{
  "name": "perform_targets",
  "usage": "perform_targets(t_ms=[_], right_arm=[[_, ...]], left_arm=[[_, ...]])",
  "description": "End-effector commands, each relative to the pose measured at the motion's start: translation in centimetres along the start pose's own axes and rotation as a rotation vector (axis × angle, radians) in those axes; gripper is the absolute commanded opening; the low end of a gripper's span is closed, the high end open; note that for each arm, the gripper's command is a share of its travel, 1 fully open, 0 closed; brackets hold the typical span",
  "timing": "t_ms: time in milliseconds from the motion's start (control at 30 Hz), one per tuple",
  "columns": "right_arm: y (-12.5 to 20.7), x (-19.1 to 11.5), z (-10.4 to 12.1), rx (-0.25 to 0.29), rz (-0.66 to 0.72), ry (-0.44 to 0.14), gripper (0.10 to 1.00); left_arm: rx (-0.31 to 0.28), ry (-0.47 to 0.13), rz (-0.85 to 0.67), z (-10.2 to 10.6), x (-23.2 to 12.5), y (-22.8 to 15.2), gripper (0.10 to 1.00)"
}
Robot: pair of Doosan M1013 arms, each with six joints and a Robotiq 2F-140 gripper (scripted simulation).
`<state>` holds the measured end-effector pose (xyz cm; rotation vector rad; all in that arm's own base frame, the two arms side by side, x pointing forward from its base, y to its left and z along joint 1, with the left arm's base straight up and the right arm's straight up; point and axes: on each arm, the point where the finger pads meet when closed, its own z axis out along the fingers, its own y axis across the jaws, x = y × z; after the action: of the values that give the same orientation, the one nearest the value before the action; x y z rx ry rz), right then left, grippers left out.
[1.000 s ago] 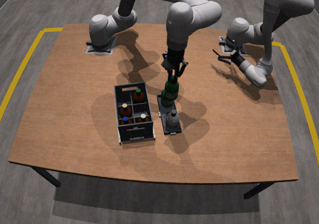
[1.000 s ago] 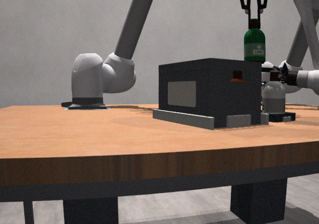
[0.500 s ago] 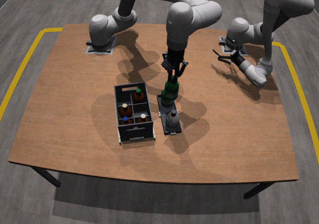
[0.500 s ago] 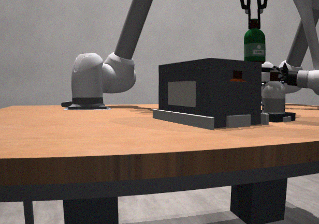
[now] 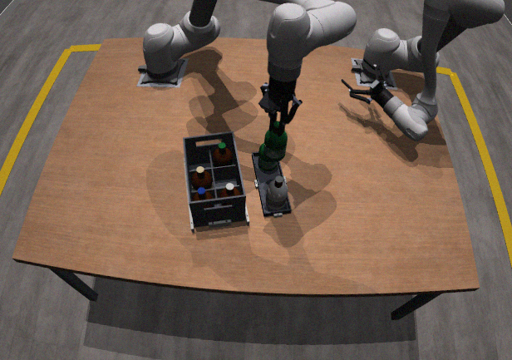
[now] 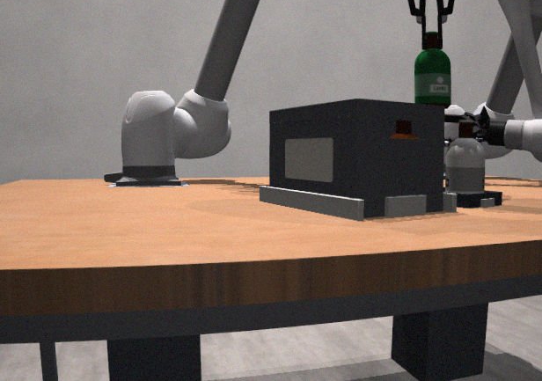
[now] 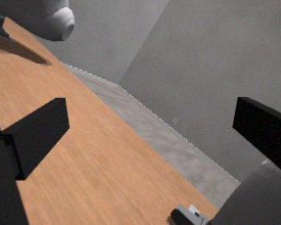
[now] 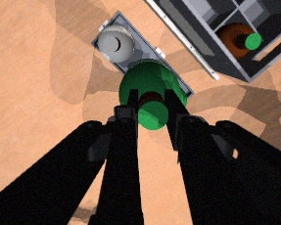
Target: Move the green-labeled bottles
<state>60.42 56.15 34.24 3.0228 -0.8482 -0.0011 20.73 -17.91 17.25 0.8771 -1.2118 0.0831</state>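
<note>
- Fingers of the right gripper (image 5: 278,119) (image 6: 432,40) (image 8: 153,105) grip the green bottle (image 5: 276,144) (image 6: 433,73) (image 8: 153,117) by its neck, leaving its base free for a slot; left gripper (image 5: 359,73) (image 6: 446,129) (image 7: 152,112) open.
- Crate (image 5: 217,214) (image 6: 317,115) (image 8: 247,73) upright, ready to receive.
- Tray (image 5: 266,180) (image 6: 494,197) (image 8: 149,44) below held bottle.

Yellow line (image 5: 34,117) (on grey floor (image 5: 25,308) (image 6: 286,344) (image 7: 162,144))
</note>
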Motion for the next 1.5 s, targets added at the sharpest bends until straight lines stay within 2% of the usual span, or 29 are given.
perform_targets(t_ms=[0,1467], right_arm=[[0.0,0.0,-0.2,0.002,0.0,0.0,0.099],[1.0,0.5,-0.2,0.002,0.0,0.0,0.099]], left_arm=[[0.0,0.0,0.0,0.0,0.0,0.0,1.0],[0.0,0.0,0.0,0.0,0.0,0.0,1.0]])
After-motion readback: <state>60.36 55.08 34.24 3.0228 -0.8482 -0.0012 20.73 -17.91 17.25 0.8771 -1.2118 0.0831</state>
